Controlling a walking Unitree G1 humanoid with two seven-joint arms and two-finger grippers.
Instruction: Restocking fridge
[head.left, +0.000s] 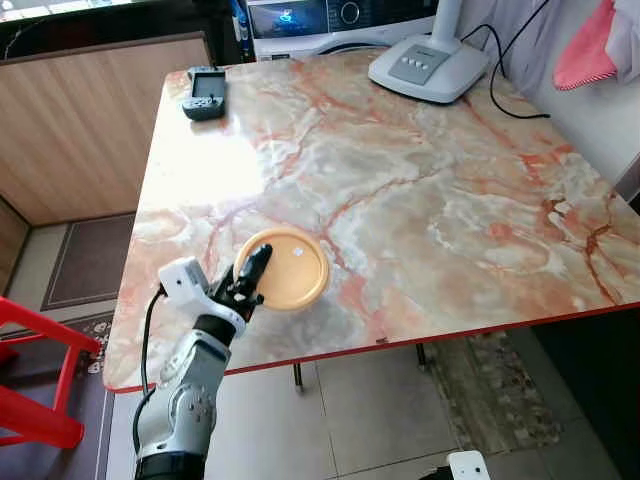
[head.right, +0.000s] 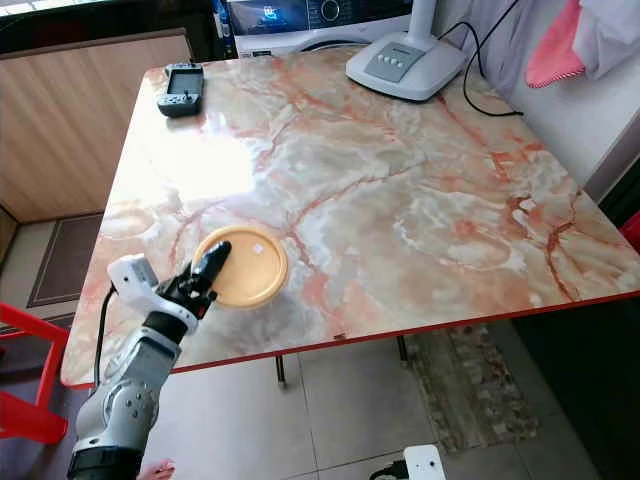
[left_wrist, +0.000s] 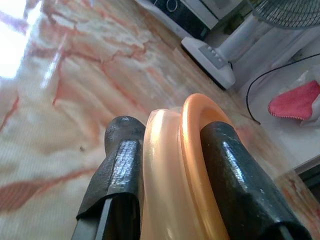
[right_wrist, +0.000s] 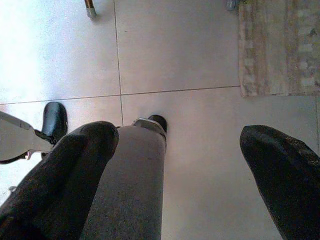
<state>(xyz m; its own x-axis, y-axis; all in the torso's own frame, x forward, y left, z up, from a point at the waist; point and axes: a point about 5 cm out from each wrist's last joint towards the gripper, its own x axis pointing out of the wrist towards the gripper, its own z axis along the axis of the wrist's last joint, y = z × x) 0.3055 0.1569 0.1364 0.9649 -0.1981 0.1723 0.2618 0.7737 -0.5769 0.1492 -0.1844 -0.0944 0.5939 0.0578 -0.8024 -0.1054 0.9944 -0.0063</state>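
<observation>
The big marble table (head.left: 420, 190) takes up most of the left eye view, pink and white with red veins and a thin red edge. It looks smooth and shiny, so things could slide on it. Below it, at the bottom of the frame, is the pale tiled floor (head.left: 380, 420), and a red chair (head.left: 40, 370) sits in the lower left corner.

At the top of the frame, a white fan base (head.left: 428, 62) stands on the table with a black cord beside it. A dark game controller (head.left: 206, 92) lies in the upper left part of the table.

The round, shallow container with an orange lid is held just above the table near its front edge, in the lower left middle of the frame. It looks like thin plastic, so I think it is light and stiff, and not easy to break. It is smooth, so it may slip if held loosely. The rim is the only good place to hold it.

The left gripper (head.left: 252, 275) is at the container's near left rim. In the left wrist view its two black fingers (left_wrist: 117, 170) are pinched on the rim, one on each side, so it is gripping the container. A firm pinch and a slow lift should keep it from tipping.

The right gripper (right_wrist: 175, 170) hangs over the floor with its fingers spread apart, holding nothing
</observation>
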